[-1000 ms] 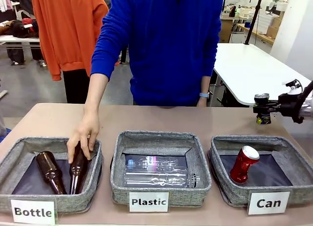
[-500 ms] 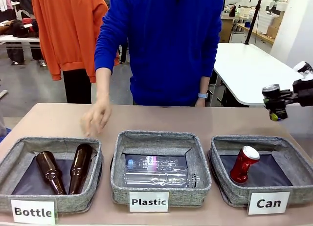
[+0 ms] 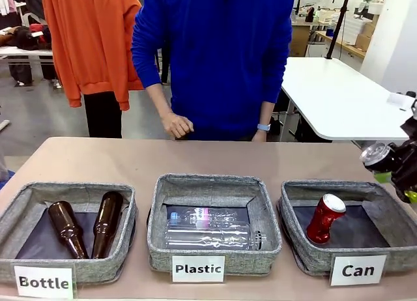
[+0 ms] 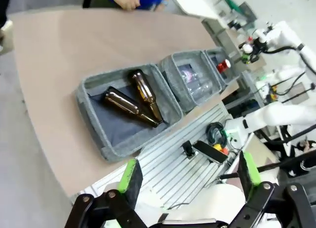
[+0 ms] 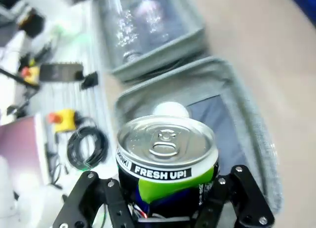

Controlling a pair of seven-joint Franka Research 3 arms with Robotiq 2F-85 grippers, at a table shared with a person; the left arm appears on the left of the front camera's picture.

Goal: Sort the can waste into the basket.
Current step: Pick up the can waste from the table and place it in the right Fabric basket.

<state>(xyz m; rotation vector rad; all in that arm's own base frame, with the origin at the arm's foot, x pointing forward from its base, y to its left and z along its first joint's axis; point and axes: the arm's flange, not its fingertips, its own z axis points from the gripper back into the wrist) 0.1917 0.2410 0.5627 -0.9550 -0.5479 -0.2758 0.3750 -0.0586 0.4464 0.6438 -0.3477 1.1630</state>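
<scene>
At the right edge of the front view, the right gripper point(image 3: 399, 174) is clamped on the black can point(image 3: 376, 155), held tilted above the far right corner of the "Can" basket point(image 3: 296, 191); in the right wrist view the same can point(image 5: 167, 151) sits at lower centre between the green pads, its silver top facing the camera over the basket point(image 5: 247, 114) below. The red can point(image 3: 324, 218) already lies propped at an angle inside that basket, lower right of the front view. In the lower middle sits the "Plastic" basket point(image 3: 215, 185) with clear plastic bottles point(image 3: 208, 228) lying in it, and at lower left the "Bottle" basket point(image 3: 26, 203) holds two brown glass bottles point(image 3: 88, 226) side by side. A person in a blue top stands at the far side, upper centre, one hand point(image 3: 177, 126) curled just above the table point(image 3: 98, 161) edge. In the left wrist view, the left gripper point(image 4: 187, 181) at the bottom of the frame has its jaws spread wide with nothing between them, well away from the baskets.
</scene>
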